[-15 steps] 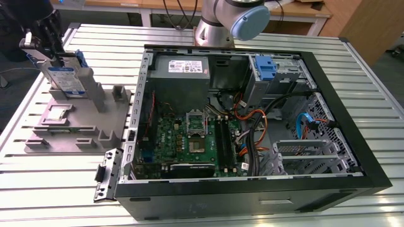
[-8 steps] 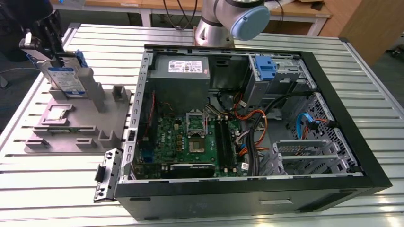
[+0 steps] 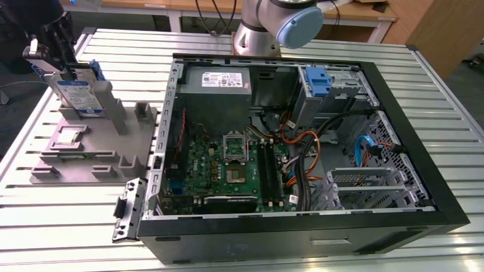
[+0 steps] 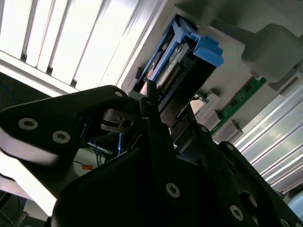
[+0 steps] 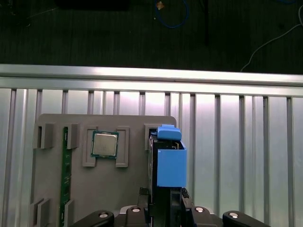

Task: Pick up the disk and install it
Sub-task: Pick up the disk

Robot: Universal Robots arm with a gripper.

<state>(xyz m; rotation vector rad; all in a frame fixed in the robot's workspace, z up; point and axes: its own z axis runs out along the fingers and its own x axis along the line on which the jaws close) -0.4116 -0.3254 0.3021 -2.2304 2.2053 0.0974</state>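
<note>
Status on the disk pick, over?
Claw shut on disk. Disk upright in grey holder, outside the case. No obstruction seen.

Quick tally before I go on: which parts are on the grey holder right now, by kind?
Disk: 1
Processor chip: 1
Memory stick: 1
Total: 3, all on the holder, with the disk standing upright in its slot.

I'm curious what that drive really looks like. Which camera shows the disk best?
The exterior view: the disk stands in the grey holder, its labelled face showing. The first wrist view shows its blue-railed edge; the second wrist view, one blue end.
</note>
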